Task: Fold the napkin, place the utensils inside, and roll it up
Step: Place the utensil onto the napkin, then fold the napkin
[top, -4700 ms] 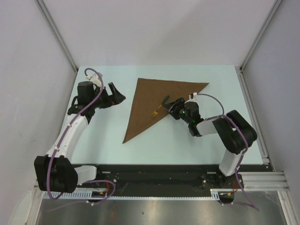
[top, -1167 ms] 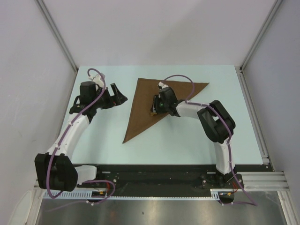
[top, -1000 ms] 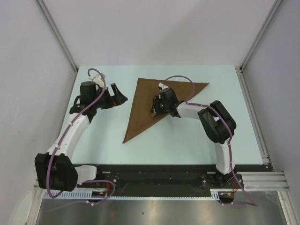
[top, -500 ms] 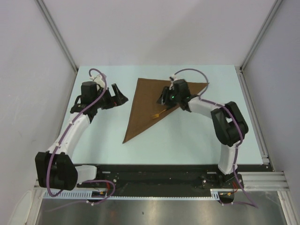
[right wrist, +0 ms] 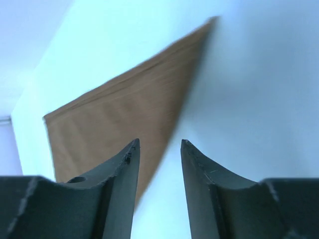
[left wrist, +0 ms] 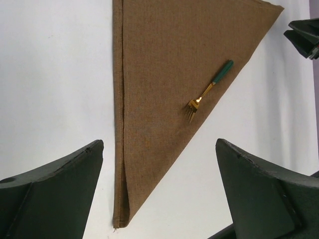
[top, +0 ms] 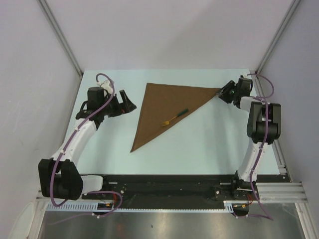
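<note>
Pale table (top: 214, 144), grey walls (top: 169, 35)
Triangular napkin (top: 157, 104) bears the fork (top: 174, 117); left gripper (top: 127, 99) gapes wide, right gripper (top: 223, 93) slightly apart, empty, by its far-right corner.

Matt, coarse-woven brown cloth napkin (left wrist: 154, 59) ahead of the left pincer (left wrist: 158, 143), fork (left wrist: 210, 91) with shiny gold metal tines and smooth green handle, smooth matt table (left wrist: 50, 74), dull dark plastic fingers (left wrist: 55, 189)

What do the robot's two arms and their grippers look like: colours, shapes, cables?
The left arm and the right arm both have white links joined by bulky black joints. A purple cable runs loosely along each arm and loops near the wrist. The left gripper and the right gripper are dark, each with two thick wedge-shaped fingers tapering to the tip.
</note>
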`<state>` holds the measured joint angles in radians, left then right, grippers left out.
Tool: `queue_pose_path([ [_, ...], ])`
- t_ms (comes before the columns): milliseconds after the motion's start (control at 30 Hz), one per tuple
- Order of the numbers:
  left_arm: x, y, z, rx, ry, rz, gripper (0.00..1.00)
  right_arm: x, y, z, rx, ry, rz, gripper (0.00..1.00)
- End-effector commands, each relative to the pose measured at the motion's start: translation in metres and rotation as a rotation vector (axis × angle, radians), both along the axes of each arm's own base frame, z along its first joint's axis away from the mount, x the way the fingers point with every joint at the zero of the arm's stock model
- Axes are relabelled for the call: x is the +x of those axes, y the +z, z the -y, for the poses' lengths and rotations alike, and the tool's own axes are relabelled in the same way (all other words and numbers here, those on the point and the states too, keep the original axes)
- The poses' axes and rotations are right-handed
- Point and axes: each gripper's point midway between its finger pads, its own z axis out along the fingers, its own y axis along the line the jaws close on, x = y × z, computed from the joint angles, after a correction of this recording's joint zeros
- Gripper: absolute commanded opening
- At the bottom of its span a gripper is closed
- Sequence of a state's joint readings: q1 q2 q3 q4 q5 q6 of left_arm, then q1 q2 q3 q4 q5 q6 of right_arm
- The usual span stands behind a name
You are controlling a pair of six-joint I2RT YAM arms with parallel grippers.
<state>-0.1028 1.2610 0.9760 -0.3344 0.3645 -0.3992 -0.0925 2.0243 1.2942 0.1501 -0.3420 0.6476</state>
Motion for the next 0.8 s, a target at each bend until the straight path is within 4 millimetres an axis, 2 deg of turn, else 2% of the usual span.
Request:
queue_pose_path([
  [0,0.004,0.003,0.0,0.024,-0.006,0.016,1.0,0.024,-0.019,0.017,0.065,-0.028,0.006,0.42],
  [33,0.005,0.001,-0.001,0.025,-0.005,0.013,1.0,0.028,-0.021,0.02,0.081,-0.04,0.006,0.42],
  [67,0.005,0.0,-0.001,0.027,-0.004,0.009,1.0,0.03,-0.034,0.024,0.09,-0.054,-0.007,0.42],
  [100,0.005,-0.001,-0.001,0.029,-0.003,0.006,1.0,0.036,-0.03,0.029,0.106,-0.073,0.015,0.42],
  [300,0.007,-0.006,-0.002,0.035,0.0,-0.009,1.0,0.052,-0.048,0.048,0.145,-0.151,0.02,0.42],
  [467,0.007,-0.008,-0.002,0.036,-0.003,-0.019,1.0,0.062,-0.064,0.052,0.164,-0.181,-0.006,0.39],
  [767,0.008,-0.011,-0.001,0.027,-0.012,-0.032,1.0,0.071,-0.075,0.055,0.168,-0.196,-0.032,0.35],
])
